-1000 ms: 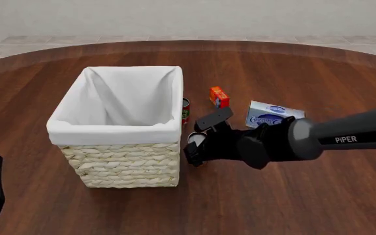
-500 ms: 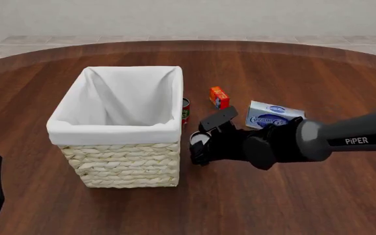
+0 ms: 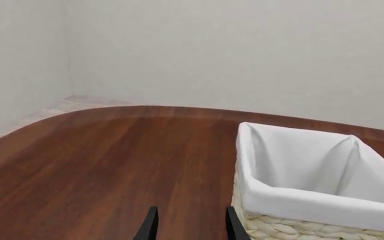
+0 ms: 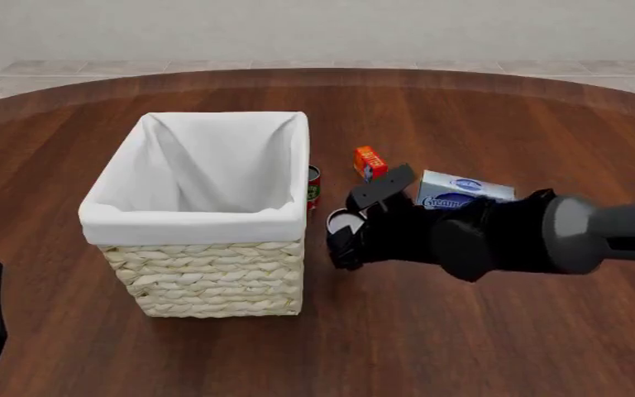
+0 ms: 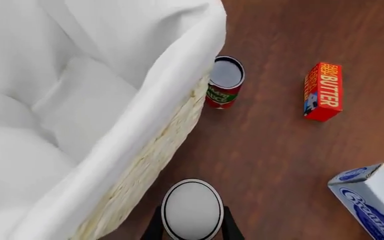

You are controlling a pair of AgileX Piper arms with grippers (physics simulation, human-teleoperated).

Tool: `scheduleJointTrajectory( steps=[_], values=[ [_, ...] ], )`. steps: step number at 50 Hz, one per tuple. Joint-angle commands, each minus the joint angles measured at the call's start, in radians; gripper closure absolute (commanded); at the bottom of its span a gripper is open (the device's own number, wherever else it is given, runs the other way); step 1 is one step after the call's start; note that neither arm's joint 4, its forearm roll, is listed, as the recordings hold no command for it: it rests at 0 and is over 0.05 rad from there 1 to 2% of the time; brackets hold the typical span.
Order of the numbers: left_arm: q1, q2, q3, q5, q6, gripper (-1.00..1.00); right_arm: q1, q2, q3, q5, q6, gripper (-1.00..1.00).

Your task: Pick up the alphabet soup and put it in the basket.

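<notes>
Right gripper (image 5: 192,227), fingers clamped on either side of the alphabet soup (image 5: 192,209), holds the can just beside the basket (image 4: 191,217). Beyond it, near the basket's wall: red-and-green can (image 5: 224,83); away to the right: butter box (image 5: 323,91), blue-and-white carton (image 5: 373,197). Left gripper (image 3: 188,229): fingers parted, holding nothing.

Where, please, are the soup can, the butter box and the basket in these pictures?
soup can (image 5: 191,209), right wrist view, on its silver top.
butter box (image 5: 323,91), right wrist view, on its orange face.
basket (image 4: 191,222), front view, on the near cloth rim.
</notes>
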Motion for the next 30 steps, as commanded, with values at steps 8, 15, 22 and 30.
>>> scheduleJointTrajectory(
  steps=[8, 15, 22, 30],
  values=[
    [-0.003, 0.0, 0.0, -0.008, 0.003, -1.0, -0.023, -0.116, -0.019, 0.078, -0.012, 1.0],
    [-0.007, 0.0, 0.0, -0.01, 0.006, -1.0, -0.031, -0.158, -0.036, 0.117, -0.032, 1.0],
    [-0.009, 0.0, 0.0, -0.012, 0.006, -1.0, -0.041, -0.197, -0.058, 0.154, -0.043, 1.0],
    [-0.01, 0.0, 0.0, -0.016, 0.01, -1.0, -0.061, -0.235, -0.095, 0.209, -0.066, 1.0]
  ],
)
